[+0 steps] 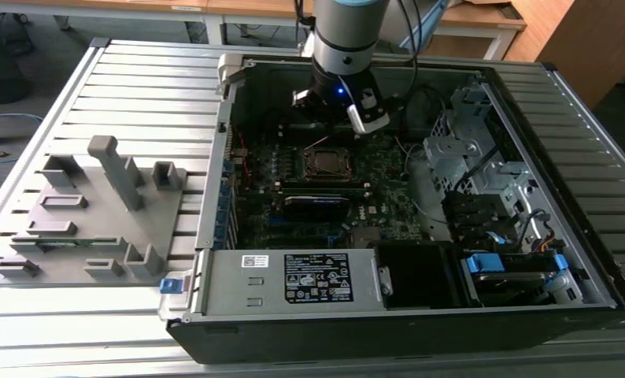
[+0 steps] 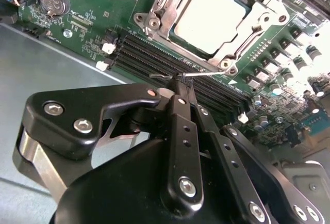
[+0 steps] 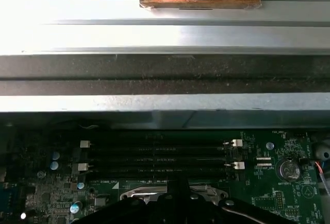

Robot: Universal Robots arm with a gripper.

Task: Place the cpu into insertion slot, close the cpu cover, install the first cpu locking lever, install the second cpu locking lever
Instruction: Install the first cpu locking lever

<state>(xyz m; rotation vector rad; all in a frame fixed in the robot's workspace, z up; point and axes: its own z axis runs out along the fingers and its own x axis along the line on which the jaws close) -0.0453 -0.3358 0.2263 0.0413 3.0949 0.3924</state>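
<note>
Hand [image 2: 180, 81] is over the motherboard [image 2: 77, 22], fingers closed together, tips right on the thin locking lever [image 2: 209, 72] beside the memory slots [image 2: 144, 53]. I can't tell if it's pinched or only touched. The cpu [image 2: 209, 17] sits in the insertion slot [image 1: 306, 164], with the cpu cover [image 2: 161, 12] down flat around it. All inside the open computer case [image 1: 397, 335] on the tabletop [image 1: 134, 87].

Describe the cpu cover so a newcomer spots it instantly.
Inside the open computer case, find the green motherboard and the long black memory slots. Beside them sits the cpu cover: a silver metal square frame lying around the pale-topped cpu. Nothing else nearby is a shiny windowed frame.
</note>
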